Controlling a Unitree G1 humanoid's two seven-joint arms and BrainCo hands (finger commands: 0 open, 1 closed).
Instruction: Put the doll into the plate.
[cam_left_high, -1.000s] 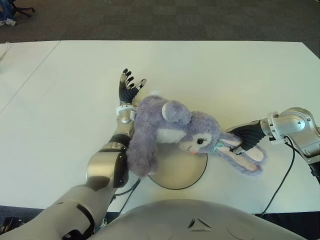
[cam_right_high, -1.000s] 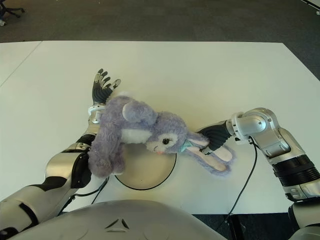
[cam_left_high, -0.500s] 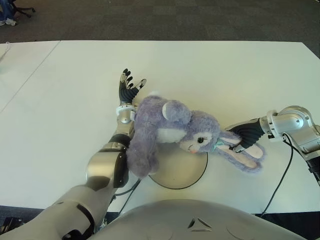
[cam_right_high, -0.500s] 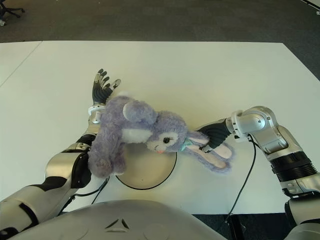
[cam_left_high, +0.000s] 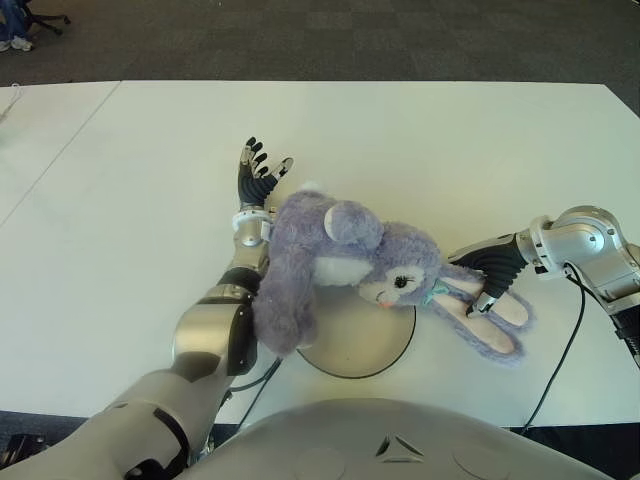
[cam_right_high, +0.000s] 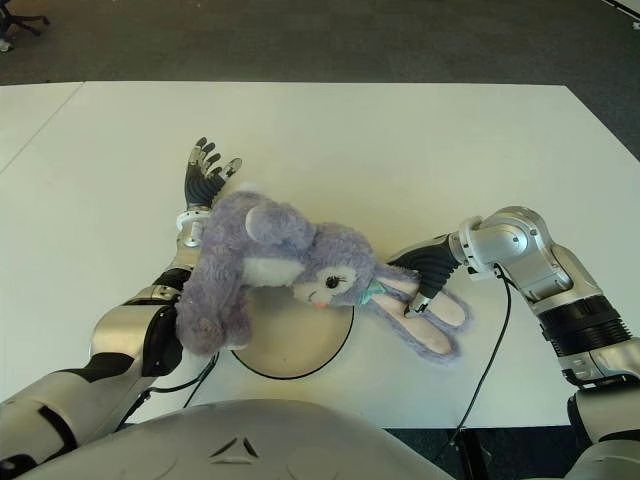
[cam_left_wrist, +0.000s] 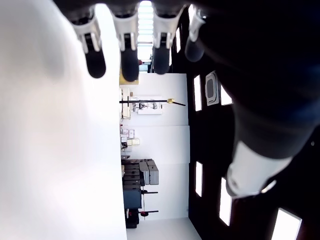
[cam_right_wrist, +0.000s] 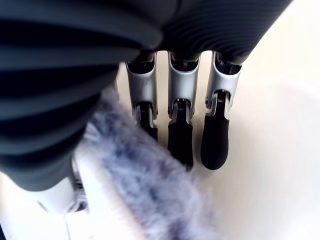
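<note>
The fluffy purple rabbit doll (cam_left_high: 335, 265) lies across the round beige plate (cam_left_high: 355, 345) on the white bench (cam_left_high: 450, 150). Its body rests against the left forearm, its head is over the plate, and its long ears reach to the right, onto the bench. The right robot hand (cam_left_high: 490, 272) lies on the ears with fingers (cam_right_wrist: 180, 142) extended, not closed around them. The left robot hand (cam_left_high: 257, 176) is beyond the doll, fingers spread and holding nothing.

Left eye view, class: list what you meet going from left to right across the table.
Left hand with spread fingers → doll, its body across the left forearm → doll's long ears → right hand over the ears.
</note>
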